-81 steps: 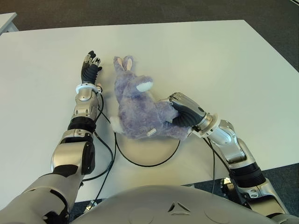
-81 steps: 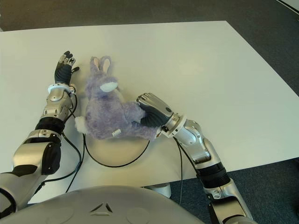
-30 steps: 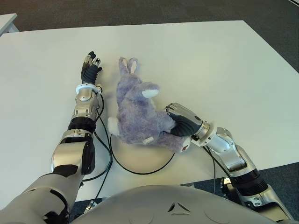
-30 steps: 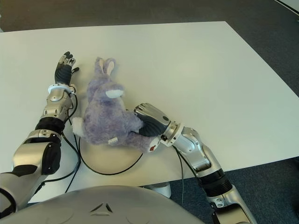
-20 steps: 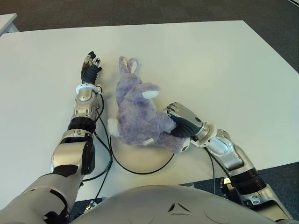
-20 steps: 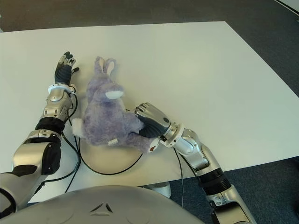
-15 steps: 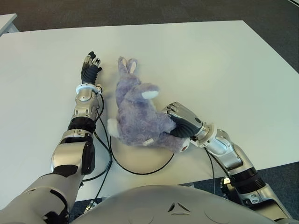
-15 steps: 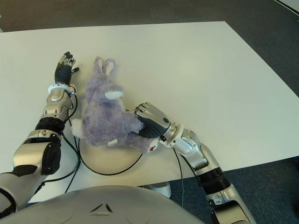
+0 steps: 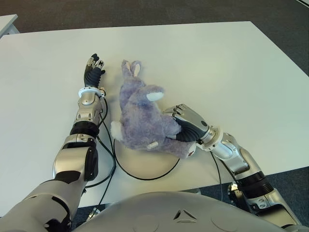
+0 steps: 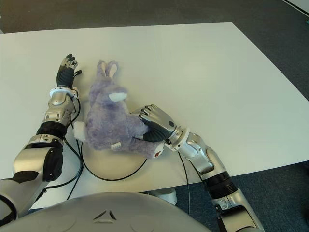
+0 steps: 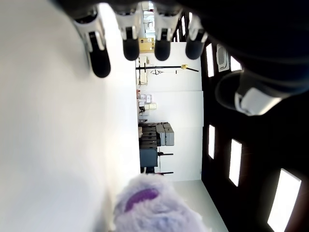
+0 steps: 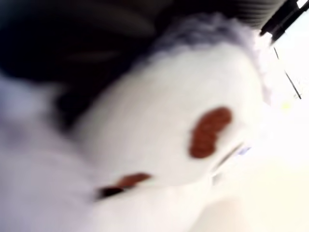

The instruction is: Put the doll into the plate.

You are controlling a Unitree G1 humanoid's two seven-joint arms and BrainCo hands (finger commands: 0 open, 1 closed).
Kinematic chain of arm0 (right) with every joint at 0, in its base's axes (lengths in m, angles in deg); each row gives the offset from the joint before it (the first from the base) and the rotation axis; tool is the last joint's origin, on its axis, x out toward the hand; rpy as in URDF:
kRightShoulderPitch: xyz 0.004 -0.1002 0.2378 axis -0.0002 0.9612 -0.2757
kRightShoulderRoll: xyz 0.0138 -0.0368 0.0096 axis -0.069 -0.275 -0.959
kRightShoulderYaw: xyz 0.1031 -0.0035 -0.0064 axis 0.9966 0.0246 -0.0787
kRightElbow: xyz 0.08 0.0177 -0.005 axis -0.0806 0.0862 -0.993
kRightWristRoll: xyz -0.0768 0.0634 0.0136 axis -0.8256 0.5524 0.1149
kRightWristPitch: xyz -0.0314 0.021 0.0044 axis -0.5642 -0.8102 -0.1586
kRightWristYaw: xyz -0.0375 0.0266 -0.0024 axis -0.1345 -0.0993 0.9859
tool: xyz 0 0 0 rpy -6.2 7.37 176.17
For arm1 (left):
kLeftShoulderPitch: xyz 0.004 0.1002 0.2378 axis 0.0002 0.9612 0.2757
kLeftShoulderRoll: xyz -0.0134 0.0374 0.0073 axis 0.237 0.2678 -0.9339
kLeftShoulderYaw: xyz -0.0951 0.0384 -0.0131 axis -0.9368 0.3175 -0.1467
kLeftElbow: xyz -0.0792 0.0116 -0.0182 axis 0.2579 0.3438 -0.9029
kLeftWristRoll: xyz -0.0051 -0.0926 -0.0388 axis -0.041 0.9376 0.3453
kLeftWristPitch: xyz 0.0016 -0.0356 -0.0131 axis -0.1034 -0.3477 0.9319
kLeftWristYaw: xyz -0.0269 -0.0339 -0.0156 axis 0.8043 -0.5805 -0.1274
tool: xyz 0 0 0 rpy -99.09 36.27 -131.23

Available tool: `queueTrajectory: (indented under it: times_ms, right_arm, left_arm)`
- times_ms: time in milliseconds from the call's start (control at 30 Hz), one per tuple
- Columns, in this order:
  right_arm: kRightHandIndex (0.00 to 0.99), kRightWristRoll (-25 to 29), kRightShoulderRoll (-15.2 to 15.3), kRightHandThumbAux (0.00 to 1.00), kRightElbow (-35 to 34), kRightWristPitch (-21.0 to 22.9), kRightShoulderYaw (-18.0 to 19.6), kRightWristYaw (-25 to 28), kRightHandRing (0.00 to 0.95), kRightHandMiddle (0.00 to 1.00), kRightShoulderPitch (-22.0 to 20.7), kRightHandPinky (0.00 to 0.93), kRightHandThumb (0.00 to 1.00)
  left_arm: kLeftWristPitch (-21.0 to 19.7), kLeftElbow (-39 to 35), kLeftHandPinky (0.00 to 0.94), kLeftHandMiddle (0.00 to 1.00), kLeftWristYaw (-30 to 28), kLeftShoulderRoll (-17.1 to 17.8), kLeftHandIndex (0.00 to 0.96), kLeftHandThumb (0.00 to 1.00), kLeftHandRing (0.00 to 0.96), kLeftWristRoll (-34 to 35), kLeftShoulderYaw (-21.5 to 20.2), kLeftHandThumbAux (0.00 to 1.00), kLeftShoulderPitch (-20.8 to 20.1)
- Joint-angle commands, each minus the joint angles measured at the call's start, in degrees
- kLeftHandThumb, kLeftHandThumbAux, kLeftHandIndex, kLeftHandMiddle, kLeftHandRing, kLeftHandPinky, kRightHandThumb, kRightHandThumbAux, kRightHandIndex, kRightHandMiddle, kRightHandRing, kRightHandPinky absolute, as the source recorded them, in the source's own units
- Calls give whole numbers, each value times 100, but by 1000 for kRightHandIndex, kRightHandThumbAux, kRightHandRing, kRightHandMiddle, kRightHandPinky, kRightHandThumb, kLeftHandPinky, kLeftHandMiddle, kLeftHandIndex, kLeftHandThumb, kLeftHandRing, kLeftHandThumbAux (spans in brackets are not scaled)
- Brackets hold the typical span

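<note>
doll point(image 9: 142, 119) on plate point(image 9: 145, 164), right hand point(image 9: 186, 124) gripping

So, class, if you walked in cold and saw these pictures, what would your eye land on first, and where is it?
The fluffy purple rabbit doll near the table's front edge, lying over the far part of a pale black-rimmed plate. Next, the right hand pressed into its right side, fingers wrapped on the fur. The left hand lies stretched out just left of the doll's ears, holding nothing.
</note>
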Motion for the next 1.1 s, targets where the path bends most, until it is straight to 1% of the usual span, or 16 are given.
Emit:
queueTrajectory:
  times_ms: [33, 67, 200, 267, 300, 333, 433, 467, 600, 733, 800, 1100]
  right_arm:
    - [226, -397, 58, 540, 173, 117, -156, 131, 230, 301, 192, 85, 197]
    - [210, -421, 58, 539, 165, 142, -156, 126, 214, 279, 195, 62, 186]
    - [197, -478, 57, 537, 153, 188, -161, 87, 201, 261, 203, 42, 176]
    - [162, -510, 56, 531, 154, 200, -164, 59, 162, 213, 203, 4, 152]
    - [159, -530, 55, 531, 159, 210, -168, 47, 159, 210, 200, 1, 150]
    - [129, -543, 56, 527, 162, 218, -173, 39, 130, 175, 199, 0, 136]
    - [102, -593, 62, 522, 156, 261, -186, 30, 105, 144, 199, 0, 125]
    - [73, -611, 63, 515, 150, 277, -189, 31, 79, 111, 201, 0, 114]
    - [43, -694, 63, 501, 129, 338, -194, 29, 39, 61, 206, 0, 99]
    - [37, -734, 54, 498, 120, 368, -203, 14, 30, 48, 205, 0, 97]
    - [21, -750, 49, 492, 113, 380, -202, 11, 10, 25, 207, 0, 98]
    - [0, -760, 25, 475, 113, 432, -216, -8, 0, 0, 213, 0, 120]
  left_arm:
    - [-161, 185, 57, 0, -2, -49, 0, 564, 0, 12, -27, 389, 159]
    - [-158, 185, 59, 0, -4, -49, 0, 565, 0, 13, -28, 389, 160]
    - [-144, 188, 59, 0, -8, -49, 0, 565, 0, 13, -27, 391, 162]
    - [-135, 189, 60, 0, -10, -49, 0, 565, 0, 11, -25, 395, 164]
    - [-133, 188, 61, 0, -6, -49, 0, 565, 0, 10, -25, 395, 165]
    - [-132, 187, 65, 0, -3, -50, 0, 566, 0, 9, -25, 398, 165]
    - [-138, 185, 69, 0, 2, -50, 0, 566, 0, 8, -25, 399, 165]
    - [-140, 185, 63, 0, 3, -50, 0, 565, 0, 8, -24, 400, 165]
    - [-155, 182, 70, 0, 12, -49, 0, 568, 0, 7, -25, 399, 164]
    - [-163, 183, 69, 0, 22, -47, 0, 570, 0, 2, -23, 399, 163]
    - [-167, 186, 67, 0, 28, -45, 0, 570, 0, -2, -22, 397, 160]
    - [-161, 192, 50, 0, 32, -43, 0, 560, 0, -3, -23, 388, 157]
